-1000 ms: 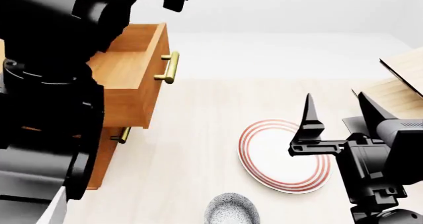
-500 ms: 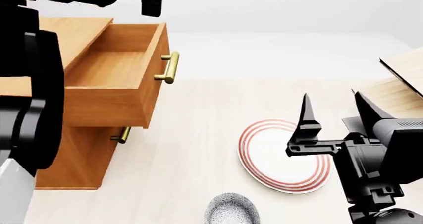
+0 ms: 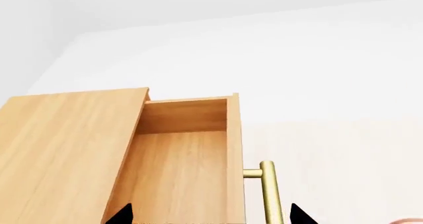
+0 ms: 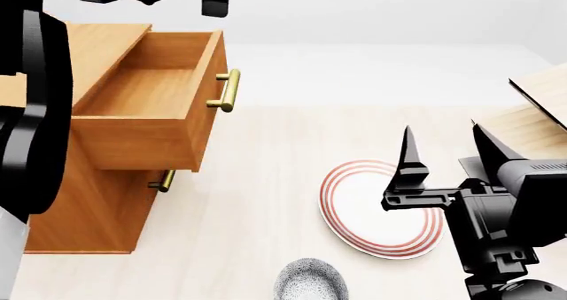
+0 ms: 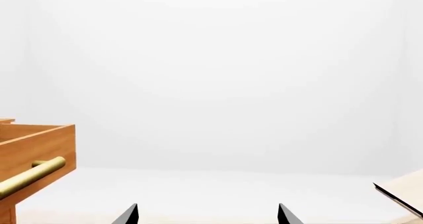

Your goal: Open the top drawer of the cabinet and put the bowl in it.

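Right end effector (image 4: 447,150) gapes empty, black pointed tips; speckled round bowl (image 4: 309,281); boxy wooden top drawer (image 4: 155,101) open.

Cabinet (image 4: 80,214) at left, top drawer (image 4: 151,107) pulled out; plate (image 4: 376,210) right of it; bowl (image 4: 310,281) nearer robot; rack (image 4: 536,104) far right.

The head camera is looking steeply down and forward from above the floor, taking in the cabinet (image 4: 89,200) at nine o'clock with its top drawer (image 4: 146,107) pulled open, and the red-ringed plate (image 4: 381,210) at four o'clock. The left wrist camera is hovering close above that drawer (image 3: 178,159), facing down into it, its brass handle (image 3: 268,192) at five o'clock. The right wrist camera is sitting low, facing level toward the pale wall, catching the same drawer front (image 5: 33,149) and handle (image 5: 29,177) at eight o'clock.
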